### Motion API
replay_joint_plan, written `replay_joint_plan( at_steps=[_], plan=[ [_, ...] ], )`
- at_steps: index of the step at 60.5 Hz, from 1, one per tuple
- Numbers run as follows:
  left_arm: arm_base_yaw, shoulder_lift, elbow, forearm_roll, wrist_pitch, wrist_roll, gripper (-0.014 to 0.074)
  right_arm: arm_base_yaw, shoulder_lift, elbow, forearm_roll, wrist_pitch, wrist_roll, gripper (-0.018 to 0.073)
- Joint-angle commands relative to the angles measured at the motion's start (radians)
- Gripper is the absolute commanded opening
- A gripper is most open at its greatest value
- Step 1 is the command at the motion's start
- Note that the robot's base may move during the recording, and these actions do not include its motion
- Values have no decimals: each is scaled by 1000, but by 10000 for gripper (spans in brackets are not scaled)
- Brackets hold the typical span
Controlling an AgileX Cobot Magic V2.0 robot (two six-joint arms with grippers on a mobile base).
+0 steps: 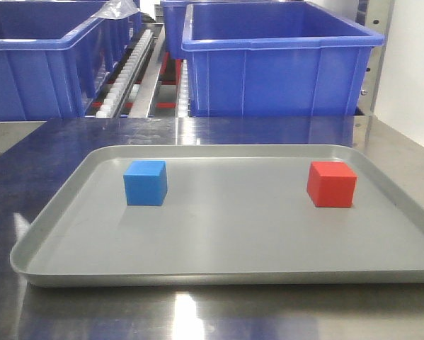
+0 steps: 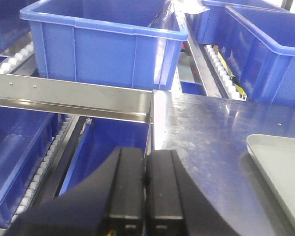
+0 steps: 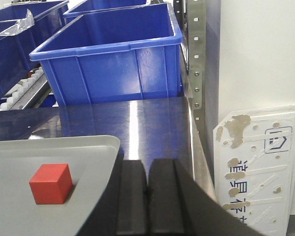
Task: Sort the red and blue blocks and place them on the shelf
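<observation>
Your left end effector [image 2: 146,153] has its two black fingers pressed flat together, with no gap and nothing between them. Ahead of it and to its left runs the steel-framed shelf [image 2: 73,101], whose brushed-metal front rail carries two screws. Large blue plastic bins [image 2: 103,44] sit there on white roller tracks [image 2: 41,169], probably so they can slide along the tier. Ahead and to the right of this end effector, a corner of the flat grey rimmed tray [image 2: 280,172] rests on the brushed-steel table [image 2: 206,128]. Neither cube shows in this view.

Your right end effector [image 3: 147,164] is likewise closed tight and empty. The bright red matte cube [image 3: 50,183] sits on the tray near its right side, clear of the fingers. Another bin stands straight ahead, beyond the table edge.

In the front view neither end effector appears. The bright blue matte cube [image 1: 146,182] stands on the tray's left half, on the left end effector's side. The red one stands on the right half, well apart from it. That spacing looks meant to give each arm its own cube without crossing. The raised rim should keep both from sliding off. Both cubes are untouched, so sorting has not begun, and you will need to open the fingers before reaching in.
</observation>
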Motion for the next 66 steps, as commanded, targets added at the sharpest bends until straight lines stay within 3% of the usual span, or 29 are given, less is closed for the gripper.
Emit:
replay_joint_plan(
  at_steps=[1,66],
  plan=[
    [2,-15,20,-8,-84,1,136,-4,-20,-23,-7,-83,-9,57],
    [2,-15,20,-8,-84,1,136,-4,-20,-23,-7,-104,-9,57]
  ],
)
